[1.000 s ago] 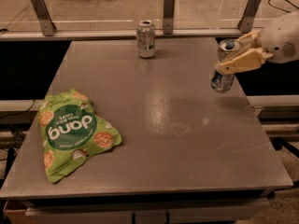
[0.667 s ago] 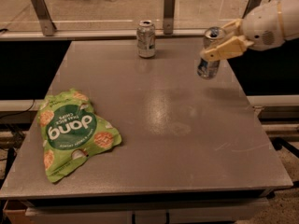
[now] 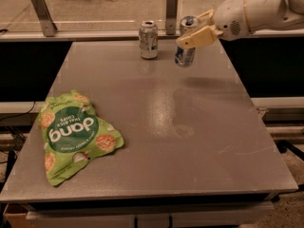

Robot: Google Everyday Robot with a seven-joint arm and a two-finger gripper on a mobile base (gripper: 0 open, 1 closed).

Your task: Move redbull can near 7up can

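Note:
The 7up can (image 3: 148, 40), a wider silver can with faint green markings, stands upright near the far edge of the grey table (image 3: 161, 127). My gripper (image 3: 194, 32) reaches in from the upper right and is shut on the redbull can (image 3: 185, 42), a slim silver can with blue lower patches. It holds the can upright, just right of the 7up can, with a small gap between the two. The can's base is well above the table surface. A cream finger (image 3: 197, 35) crosses the can's front.
A green snack bag (image 3: 72, 134) lies flat at the table's front left. Two metal posts (image 3: 42, 13) (image 3: 172, 12) stand on the rail behind the far edge. My white arm (image 3: 259, 9) spans the upper right.
My gripper has carried the redbull can leftward and toward the far edge, from the table's right side to close beside the 7up can.

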